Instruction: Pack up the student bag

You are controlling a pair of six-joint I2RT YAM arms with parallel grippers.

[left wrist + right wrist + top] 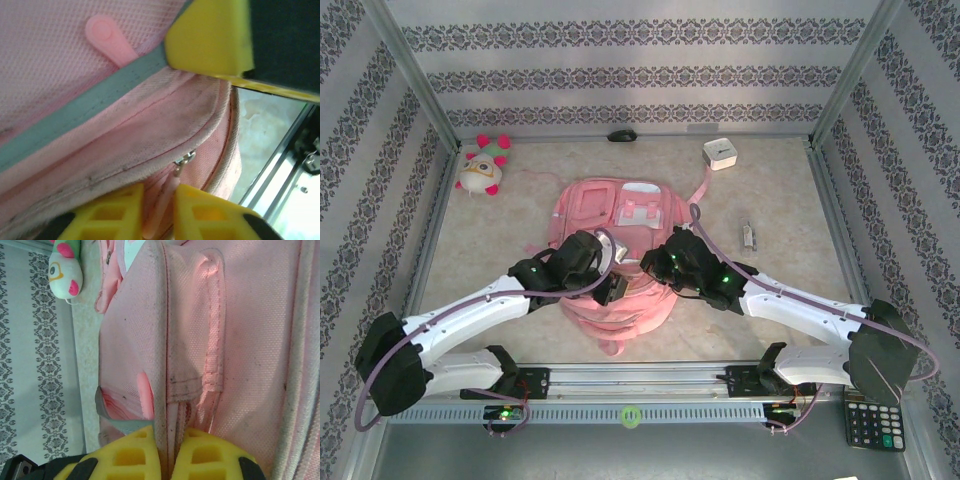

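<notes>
- The student bag (616, 215), a pink backpack, lies flat at the middle of the tabletop (790, 200). Its lighter front pockets face up and its straps trail toward the upper right of the top view.
- The left claw (613, 288) sits on the lower left part of the bag, with its arm reaching in from the lower left corner.
- In the left wrist view the left claw (157, 216) is slightly open and closing. Its yellow fingers (107, 217) stand close together at the bottom edge, with the pink zipper pull (162, 200) in the gap between them. The bag's seam and a grey strip (75, 115) run diagonally above.
- The right claw (653, 263) rests on the bag's middle, just right of the left claw, with its arm coming from the lower right.
- In the right wrist view the right claw (170, 460) is clamped on a raised fold of the bag's fabric, which passes up between its yellow fingers (210, 459).
- A white-and-pink plush toy (483, 165) lies in the upper left of the tabletop, well apart from the bag.
- A white box (720, 153) sits at the upper right, near the strap end.
- A calculator (873, 425) lies at the lower right corner.
</notes>
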